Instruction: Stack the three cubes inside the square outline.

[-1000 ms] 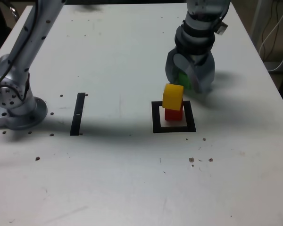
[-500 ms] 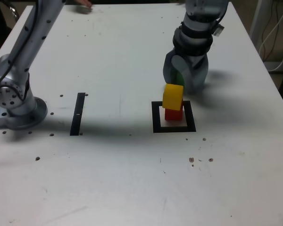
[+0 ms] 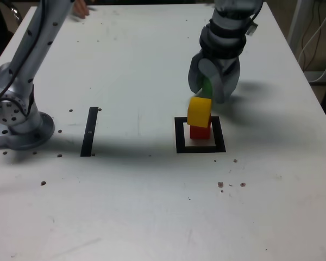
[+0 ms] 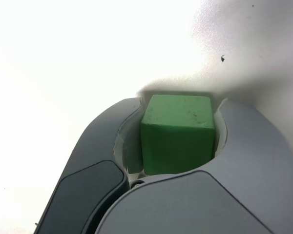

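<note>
- The small solid green cube [image 4: 178,134] lies between the two curved grey jaws of the robot's gripper [image 4: 181,109], which are pinching it, one jaw against each of two opposite sides.
- In the exterior view, the green cube shows only as a sliver between the jaws, just behind the small yellow cube [image 3: 199,112] (whether the two touch, I cannot tell).
- The yellow cube sits on the small red cube [image 3: 200,132], which stands inside the thick black square outline [image 3: 220,136] with its white centre.
- The wrist view shows the green cube's paler face, with small dark marks, and a darker face beside it; the exterior view hides most of this.
- The exterior view alone shows the yellow and red cubes, the square outline, the straight black strip [image 3: 89,132] on the white tabletop [image 3: 125,206], and part of a person's hand [image 3: 80,8] at the far edge.
- Compared with one second ago, the gripper has shifted slightly toward the exterior view's left, and the person's hand has come into clear view; the yellow and red cubes have stayed put.
</note>
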